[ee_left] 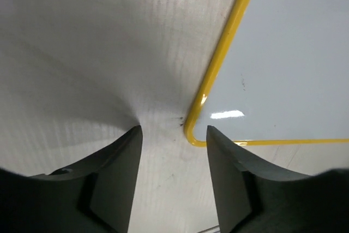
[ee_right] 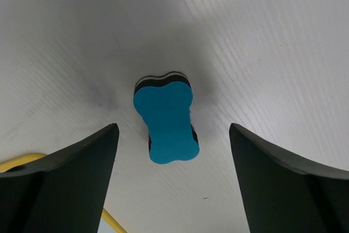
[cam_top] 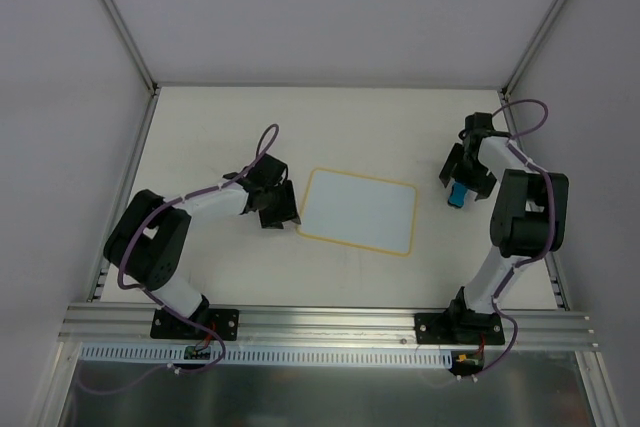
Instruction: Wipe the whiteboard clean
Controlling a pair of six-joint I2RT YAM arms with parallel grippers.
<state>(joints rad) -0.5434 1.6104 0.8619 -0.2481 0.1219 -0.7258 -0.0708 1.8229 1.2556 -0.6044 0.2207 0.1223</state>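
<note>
The whiteboard [cam_top: 358, 210] lies flat mid-table, white with a thin yellow border, and no writing shows on it. My left gripper [cam_top: 279, 206] is open just off its left edge; in the left wrist view the board's rounded yellow corner [ee_left: 191, 130] sits just ahead of the gap between my fingers [ee_left: 173, 137]. A bright-blue eraser block [cam_top: 457, 194] with a black underside rests on the table to the right of the board. My right gripper [cam_top: 467, 179] is wide open above it, and the eraser [ee_right: 165, 123] lies free between the fingers, touched by neither.
The table is walled on the left, back and right by white panels in a metal frame. A metal rail [cam_top: 330, 325] carrying both arm bases runs along the near edge. A sliver of the board's yellow border [ee_right: 16, 162] shows at the lower left of the right wrist view.
</note>
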